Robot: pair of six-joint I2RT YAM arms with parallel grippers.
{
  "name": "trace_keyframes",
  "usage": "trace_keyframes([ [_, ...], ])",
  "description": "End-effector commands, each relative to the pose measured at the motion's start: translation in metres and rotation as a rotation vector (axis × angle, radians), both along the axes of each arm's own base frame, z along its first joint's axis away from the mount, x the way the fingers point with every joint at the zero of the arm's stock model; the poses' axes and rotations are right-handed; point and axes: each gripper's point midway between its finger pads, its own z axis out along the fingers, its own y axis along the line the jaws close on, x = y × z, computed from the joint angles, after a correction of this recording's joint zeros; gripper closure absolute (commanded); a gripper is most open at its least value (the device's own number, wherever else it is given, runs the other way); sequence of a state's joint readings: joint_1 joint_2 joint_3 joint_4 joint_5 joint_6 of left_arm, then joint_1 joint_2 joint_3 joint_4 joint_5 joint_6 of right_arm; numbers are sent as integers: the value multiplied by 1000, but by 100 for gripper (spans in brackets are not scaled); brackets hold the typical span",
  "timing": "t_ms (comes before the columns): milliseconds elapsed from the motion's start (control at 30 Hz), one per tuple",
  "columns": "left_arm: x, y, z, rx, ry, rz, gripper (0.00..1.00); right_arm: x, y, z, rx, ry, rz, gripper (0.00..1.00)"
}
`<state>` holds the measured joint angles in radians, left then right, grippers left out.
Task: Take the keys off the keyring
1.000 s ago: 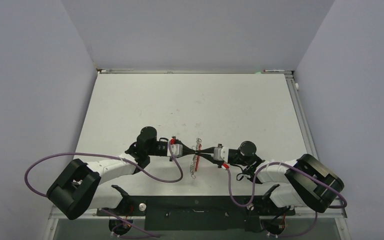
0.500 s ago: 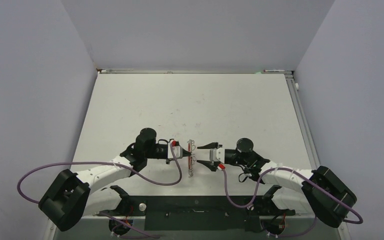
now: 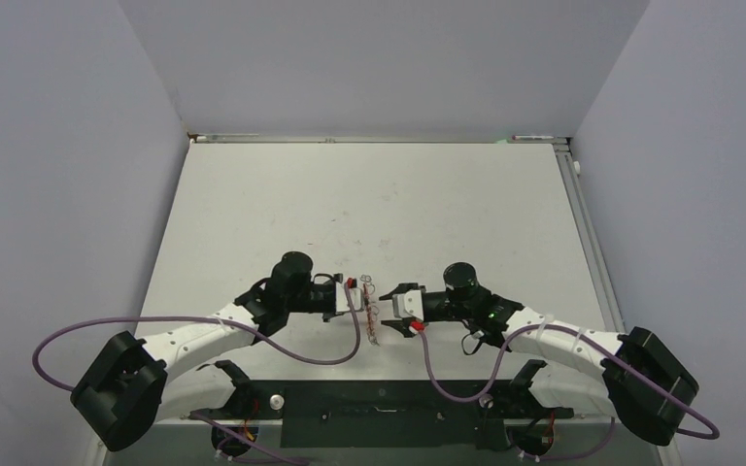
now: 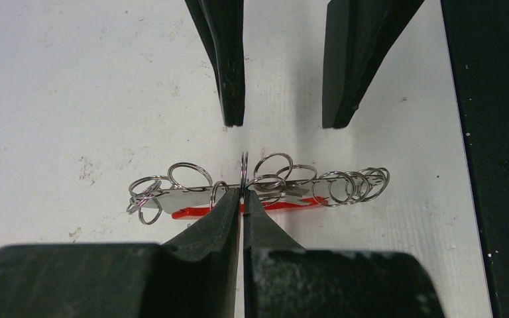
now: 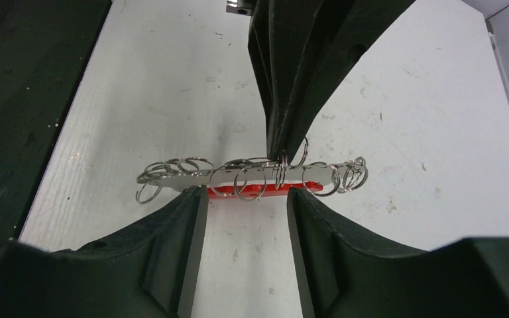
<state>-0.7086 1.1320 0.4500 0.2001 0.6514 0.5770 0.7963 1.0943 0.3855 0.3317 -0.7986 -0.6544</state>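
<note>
The keyring is a bundle of several thin metal rings with a red curved piece below it. Flat silver keys run lengthwise through the bundle. My left gripper is shut, pinching one upright ring at the bundle's middle. My right gripper is open, its fingers just short of the keys and red piece, gripping nothing. In the top view the keyring hangs between the left gripper and the right gripper, near the table's front edge.
The black base frame runs along the near edge right behind the grippers. Purple cables loop from both arms over the white table. Grey walls enclose the left, right and back.
My right gripper has opened and let go of the bundle, moving slightly left. The left gripper stays shut on the ring and has shifted the bundle a little to the left.
</note>
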Motion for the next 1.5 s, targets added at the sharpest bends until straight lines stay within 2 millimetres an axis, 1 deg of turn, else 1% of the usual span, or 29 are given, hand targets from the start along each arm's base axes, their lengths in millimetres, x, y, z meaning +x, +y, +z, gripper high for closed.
trace_keyframes([
  [0, 8, -10, 30, -36, -106, 3, 100, 12, 18, 18, 22, 13, -46, 56],
  [33, 6, -10, 30, -34, -111, -3, 100, 16, 20, 21, 35, 17, -75, 60],
  [67, 4, -10, 30, -33, -118, -7, 100, 18, 21, 24, 50, 10, -90, 62],
  [200, 1, -11, 33, -33, -141, -7, 100, 16, 26, 25, 59, -3, -96, 66],
  [367, -1, -13, 33, -19, -144, -7, 100, 17, 32, 26, 47, -28, -112, 70],
  [567, 2, -13, 31, -2, -142, 7, 100, 20, 33, 22, 18, -34, -138, 78],
  [667, 0, -13, 32, -5, -134, 5, 100, 18, 34, 18, -3, -31, -130, 79],
  [900, -2, -14, 34, 0, -122, 4, 100, 21, 37, 14, -29, -50, -142, 83],
  [1000, -3, -14, 34, -1, -109, 8, 100, 22, 37, 10, -49, -52, -142, 88],
  [1033, -3, -14, 34, -1, -105, 7, 100, 22, 37, 8, -55, -53, -144, 93],
  [1067, -4, -14, 34, -3, -97, 8, 100, 24, 37, 7, -58, -55, -150, 95],
  [1133, -6, -15, 35, -8, -74, 9, 100, 24, 36, 6, -58, -59, -154, 95],
  [1200, -7, -14, 34, -7, -40, 18, 100, 24, 36, 11, -32, -69, -155, 95],
  [1333, -11, -10, 31, -18, 46, 22, 76, 20, 33, 27, 75, -115, -142, 95],
  [1367, -10, -7, 32, -29, 72, 26, 70, 18, 31, 26, 89, -116, -142, 95],
  [1467, -7, -4, 35, -61, 141, 31, 64, 20, 28, 34, 144, -122, -146, 95],
])
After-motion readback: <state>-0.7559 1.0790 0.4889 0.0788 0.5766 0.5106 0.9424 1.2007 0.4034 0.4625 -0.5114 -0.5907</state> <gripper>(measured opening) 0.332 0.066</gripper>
